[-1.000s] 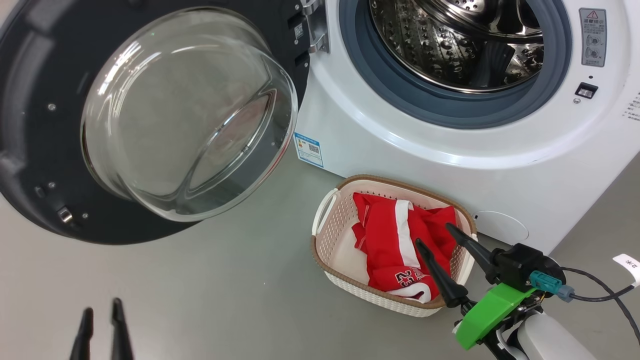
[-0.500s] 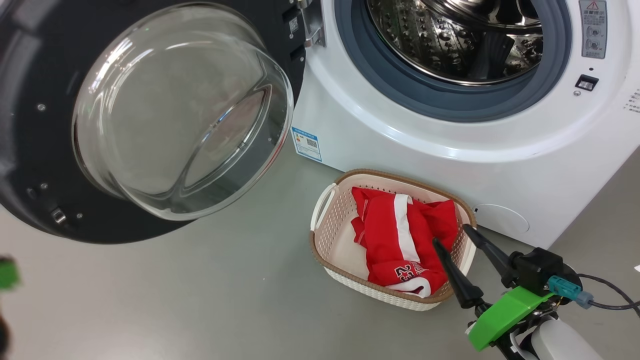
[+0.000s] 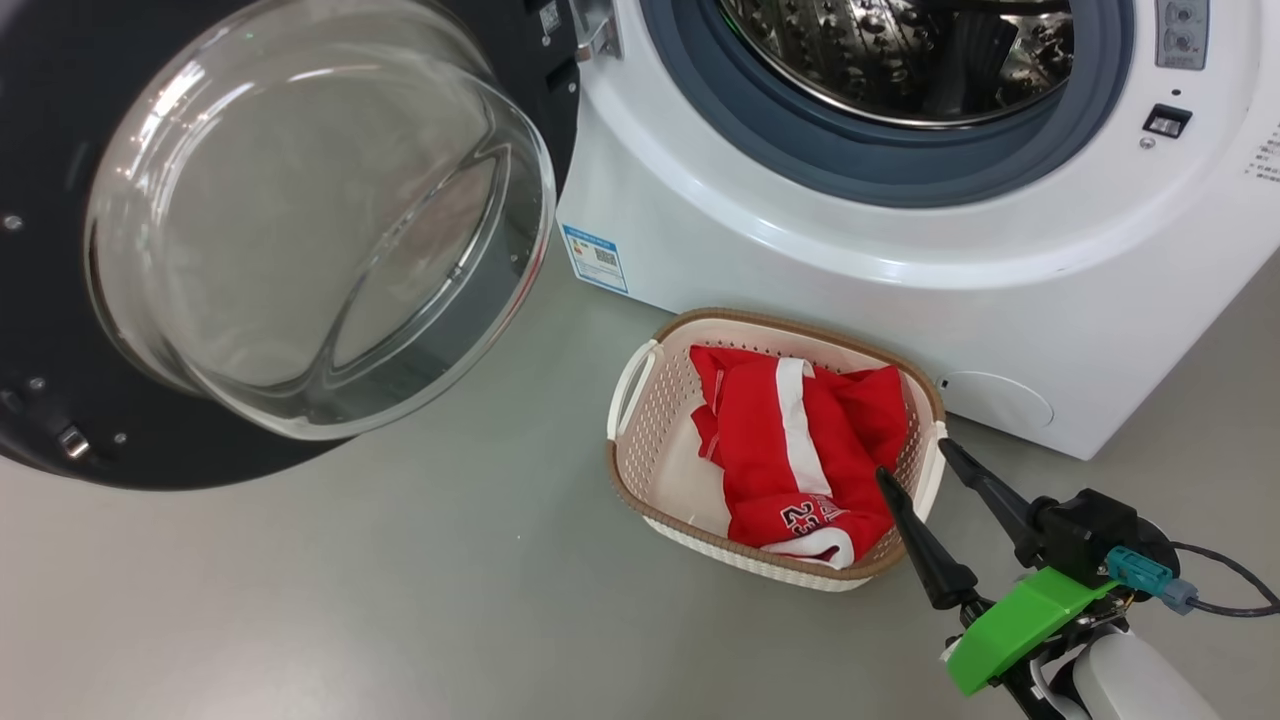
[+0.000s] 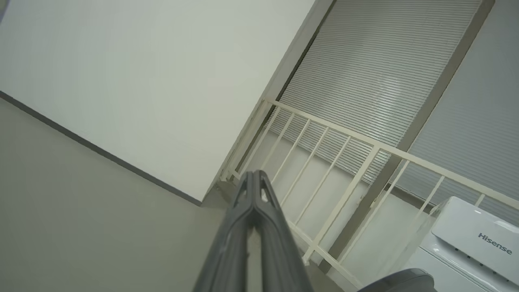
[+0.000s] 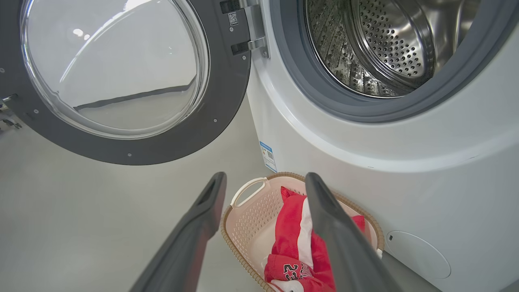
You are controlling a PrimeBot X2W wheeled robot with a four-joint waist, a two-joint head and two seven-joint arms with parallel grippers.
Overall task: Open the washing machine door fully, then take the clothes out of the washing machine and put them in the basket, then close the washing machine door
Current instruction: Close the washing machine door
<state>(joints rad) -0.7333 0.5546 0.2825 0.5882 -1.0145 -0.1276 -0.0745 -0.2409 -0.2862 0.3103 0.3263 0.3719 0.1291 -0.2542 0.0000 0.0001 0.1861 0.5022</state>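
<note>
The washing machine door (image 3: 300, 230) stands swung wide on its hinge at the left edge of the opening, glass bulge facing out. Its black rim reaches low toward the floor (image 3: 400, 600). Beside it the washing machine (image 3: 900, 290) shows its grey gasket and the steel drum (image 3: 900, 60) unblocked.

The basket (image 3: 650, 420) sits on the floor close before the machine's white front; I cannot tell whether its far rim touches the panel. The clothes (image 3: 790, 440), red with a white stripe and the number 23, lie bunched inside it toward the right end, with bare bottom showing at the left. A broad stretch of grey floor lies between the door's lower edge and the basket's left handle.

The right gripper (image 3: 912, 457) hangs by the basket's right end, its fingers spread apart and holding nothing, tips near the rim.

The left gripper (image 4: 254, 174) has its fingers pressed together on nothing, pointing off toward a pale wall and a cream railing (image 4: 324, 121).
</note>
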